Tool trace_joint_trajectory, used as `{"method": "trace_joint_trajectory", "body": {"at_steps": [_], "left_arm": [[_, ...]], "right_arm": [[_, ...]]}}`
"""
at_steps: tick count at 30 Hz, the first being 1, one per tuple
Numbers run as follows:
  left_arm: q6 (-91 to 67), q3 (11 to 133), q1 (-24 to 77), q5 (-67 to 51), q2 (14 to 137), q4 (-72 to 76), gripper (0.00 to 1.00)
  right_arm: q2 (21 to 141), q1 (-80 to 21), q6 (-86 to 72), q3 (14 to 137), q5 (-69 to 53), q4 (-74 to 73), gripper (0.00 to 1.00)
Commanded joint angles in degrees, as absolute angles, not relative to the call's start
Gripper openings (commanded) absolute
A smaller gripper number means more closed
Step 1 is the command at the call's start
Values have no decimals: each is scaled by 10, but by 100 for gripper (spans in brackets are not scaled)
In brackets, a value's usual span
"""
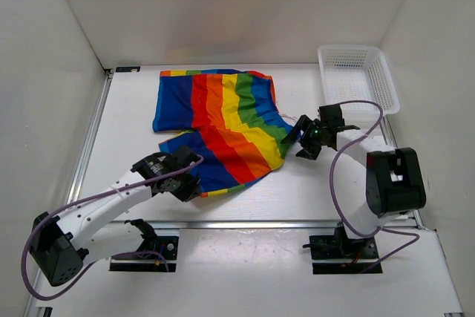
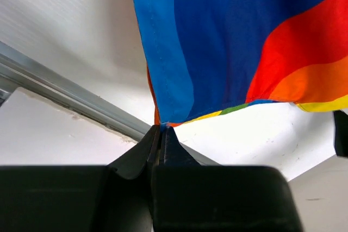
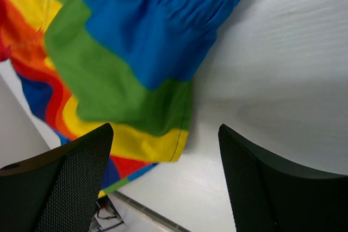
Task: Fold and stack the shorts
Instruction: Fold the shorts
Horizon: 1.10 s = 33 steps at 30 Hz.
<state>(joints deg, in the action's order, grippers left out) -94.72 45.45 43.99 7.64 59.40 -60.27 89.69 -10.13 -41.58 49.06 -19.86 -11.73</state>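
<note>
On the white table (image 1: 282, 198), the shorts (image 1: 219, 128) lie spread out. The left gripper (image 2: 161, 130) is closed tight on their near blue corner. The right gripper (image 1: 300, 139) stands wide open beside their right edge, holding nothing.

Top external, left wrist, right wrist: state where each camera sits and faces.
Top external: above, behind the bases, looking down on the white table, rainbow-striped cloth shorts, white plastic mesh basket; left arm and right arm show.
Left wrist: on the left arm, looking along the shut left gripper pinching the shorts' corner.
Right wrist: on the right arm, looking down through the open right gripper.
Shared: the shorts.
</note>
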Motion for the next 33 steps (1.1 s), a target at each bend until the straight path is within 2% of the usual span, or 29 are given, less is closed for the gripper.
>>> {"method": "trace_joint_trajectory", "body": {"at_steps": [1,4,5,8,9,11,17,22,23,25,26,29,33], "left_arm": [[-1002,484,441,136,572,-666,10],[-1002,507,441,149,555,-698,10],[-1002,519,441,156,541,-706,10],[-1002,562,441,184,533,-757,10],[-1008,576,441,202,518,-771,10],[-1008,611,441,217,506,-807,10],[-1014,634,441,239,462,-831,10],[-1014,621,441,222,462,-836,10],[-1014,621,441,215,462,-836,10],[-1014,614,441,209,468,-836,10],[-1014,607,441,209,468,-836,10],[-1003,607,441,203,481,-830,10],[-998,607,441,203,493,-824,10]], "right_arm": [[938,-126,-443,526,-166,-76,81],[973,-150,-443,550,-124,-76,72],[981,-157,-443,555,-113,-69,66],[1008,-187,-438,584,-62,-84,26],[1015,-199,-438,604,-48,-99,4],[1008,-206,-421,620,-16,-145,0],[928,-212,-377,625,56,-279,0],[871,-212,-334,603,34,-434,0],[858,-212,-324,579,25,-444,3],[850,-212,-318,555,11,-450,15],[850,-206,-318,533,4,-450,36],[804,-176,-348,481,-23,-406,77],[725,-132,-379,419,-83,-341,80]]}}
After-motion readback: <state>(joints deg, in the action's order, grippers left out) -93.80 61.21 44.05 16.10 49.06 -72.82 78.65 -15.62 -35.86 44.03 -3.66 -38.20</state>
